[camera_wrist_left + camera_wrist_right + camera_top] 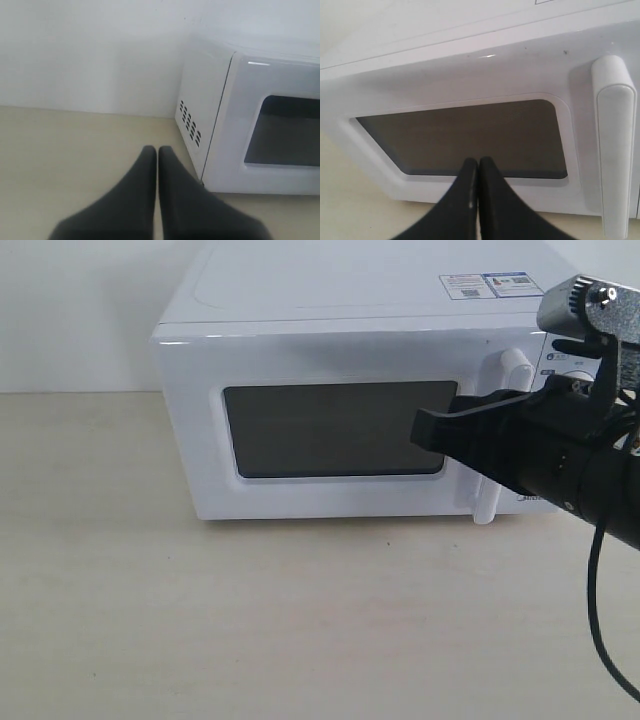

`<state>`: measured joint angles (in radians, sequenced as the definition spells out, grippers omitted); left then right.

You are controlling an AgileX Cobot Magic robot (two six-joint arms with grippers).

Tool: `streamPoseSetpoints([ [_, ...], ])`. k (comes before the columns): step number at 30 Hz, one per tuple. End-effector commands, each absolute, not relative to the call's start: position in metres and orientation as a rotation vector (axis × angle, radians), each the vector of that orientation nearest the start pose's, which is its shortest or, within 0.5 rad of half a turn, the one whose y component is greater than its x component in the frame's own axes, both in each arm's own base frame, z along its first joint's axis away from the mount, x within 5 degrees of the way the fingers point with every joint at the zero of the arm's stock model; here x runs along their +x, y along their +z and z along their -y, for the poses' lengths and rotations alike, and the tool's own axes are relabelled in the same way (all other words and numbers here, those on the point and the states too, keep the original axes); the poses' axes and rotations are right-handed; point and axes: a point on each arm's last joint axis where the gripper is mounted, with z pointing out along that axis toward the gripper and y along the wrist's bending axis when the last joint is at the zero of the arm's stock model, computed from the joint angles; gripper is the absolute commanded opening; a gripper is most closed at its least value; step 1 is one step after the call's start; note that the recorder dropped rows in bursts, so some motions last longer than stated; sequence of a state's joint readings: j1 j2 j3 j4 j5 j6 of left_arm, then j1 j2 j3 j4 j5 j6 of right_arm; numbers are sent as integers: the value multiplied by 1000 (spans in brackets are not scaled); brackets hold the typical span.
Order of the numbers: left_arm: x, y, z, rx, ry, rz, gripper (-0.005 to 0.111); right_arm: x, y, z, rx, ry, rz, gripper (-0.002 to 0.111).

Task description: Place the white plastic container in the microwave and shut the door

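The white microwave stands at the back of the table with its door closed, dark window facing me. The vertical bar handle is on the door's right side. My right gripper hovers just in front of the door's window, left of the handle, its jaws shut with nothing between them; in the right wrist view the gripper points at the window's lower edge, the handle beside it. My left gripper is shut and empty, high over the table beside the microwave. The white plastic container is out of view.
Bare beige tabletop stretches in front of and left of the microwave. A white wall stands behind. The right arm's black cable hangs at the right edge. Vent slots mark the microwave's left side.
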<state>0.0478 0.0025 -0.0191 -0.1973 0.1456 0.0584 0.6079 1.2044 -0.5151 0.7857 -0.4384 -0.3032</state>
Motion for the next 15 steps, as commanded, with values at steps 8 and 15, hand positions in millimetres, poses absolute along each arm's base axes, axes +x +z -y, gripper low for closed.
streamPoseSetpoints([
  [8,56,198,-2,-69,-3,-1653,4,209,253,-112,43,440,-1855,0],
  [15,54,186,-3,-143,-31,-1774,4,209,253,-112,43,440,-1855,0],
])
